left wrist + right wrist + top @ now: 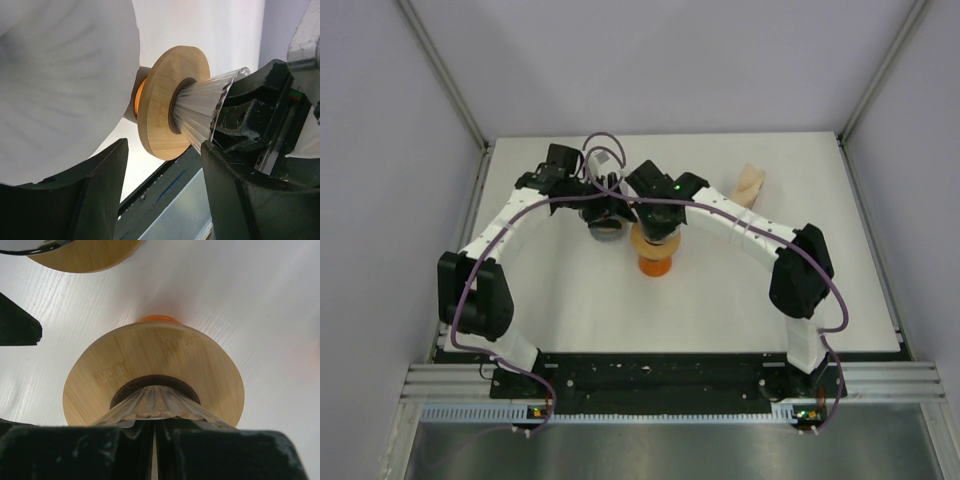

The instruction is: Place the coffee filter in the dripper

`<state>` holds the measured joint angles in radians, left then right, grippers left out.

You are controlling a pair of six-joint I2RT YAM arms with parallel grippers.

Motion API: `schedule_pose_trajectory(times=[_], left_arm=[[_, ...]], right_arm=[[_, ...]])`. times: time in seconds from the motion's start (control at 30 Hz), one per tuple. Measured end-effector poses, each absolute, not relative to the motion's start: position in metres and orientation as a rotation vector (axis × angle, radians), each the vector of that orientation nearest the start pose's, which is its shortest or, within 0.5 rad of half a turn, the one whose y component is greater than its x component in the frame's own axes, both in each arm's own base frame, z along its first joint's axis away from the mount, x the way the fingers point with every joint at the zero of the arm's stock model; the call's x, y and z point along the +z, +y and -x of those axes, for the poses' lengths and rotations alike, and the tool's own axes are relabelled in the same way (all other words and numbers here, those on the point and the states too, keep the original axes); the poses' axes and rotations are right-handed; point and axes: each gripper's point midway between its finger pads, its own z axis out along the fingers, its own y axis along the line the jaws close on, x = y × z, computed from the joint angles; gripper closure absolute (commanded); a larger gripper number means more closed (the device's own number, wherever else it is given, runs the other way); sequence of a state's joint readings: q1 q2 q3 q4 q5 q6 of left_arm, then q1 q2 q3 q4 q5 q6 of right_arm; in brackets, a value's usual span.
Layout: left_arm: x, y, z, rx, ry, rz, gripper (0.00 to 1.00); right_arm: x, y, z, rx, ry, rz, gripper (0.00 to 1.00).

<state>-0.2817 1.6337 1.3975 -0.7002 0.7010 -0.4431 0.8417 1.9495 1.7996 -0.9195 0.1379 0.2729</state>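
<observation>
The right claw is clamping the dripper by its rim, low in the frame. The left claw is hovering alongside, spread apart.

I'm looking down on a white worktop with a faint wood grain, closed in by pale walls on three sides. Both arm bases sit bolted along its near edge. Near the middle stands an orange cup. Just to its left and a little farther back rests a round grey object, half covered from my view. A tan wedge-shaped piece lies toward the far right, well apart from the other two.
</observation>
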Motion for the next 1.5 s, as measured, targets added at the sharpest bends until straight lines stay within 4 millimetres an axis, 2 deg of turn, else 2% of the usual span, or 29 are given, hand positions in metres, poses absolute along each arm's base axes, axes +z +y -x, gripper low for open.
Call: schedule_pose_trajectory(times=[0.1,0.2,0.37,0.5,0.7,0.93,1.13,1.3,1.5], left_arm=[[0.198,-0.224,-0.329,-1.231,2.527,-0.092,0.34],[0.208,-0.227,-0.328,-1.317,2.478,-0.091,0.33],[0.215,-0.228,-0.327,-1.363,2.441,-0.072,0.32],[0.215,-0.229,-0.327,-1.372,2.428,-0.072,0.45],[0.214,-0.236,-0.322,-1.379,2.432,-0.097,0.49],[0.208,-0.241,-0.316,-1.374,2.45,-0.12,0.65],[0.205,-0.24,-0.315,-1.353,2.452,-0.14,0.74],[0.202,-0.239,-0.314,-1.334,2.461,-0.154,0.81],[0.203,-0.241,-0.313,-1.329,2.458,-0.18,0.82]], right_arm=[[0.142,0.33,-0.313,0.21,2.543,0.691,1.0],[0.141,0.333,-0.313,0.224,2.545,0.687,1.0],[0.143,0.338,-0.315,0.249,2.532,0.677,1.0],[0.142,0.338,-0.315,0.254,2.533,0.68,1.0],[0.142,0.339,-0.314,0.258,2.536,0.676,1.0],[0.143,0.34,-0.315,0.263,2.531,0.671,1.0],[0.147,0.339,-0.317,0.256,2.52,0.663,1.0],[0.16,0.337,-0.321,0.267,2.485,0.641,1.0],[0.182,0.33,-0.325,0.292,2.444,0.607,1.0]])
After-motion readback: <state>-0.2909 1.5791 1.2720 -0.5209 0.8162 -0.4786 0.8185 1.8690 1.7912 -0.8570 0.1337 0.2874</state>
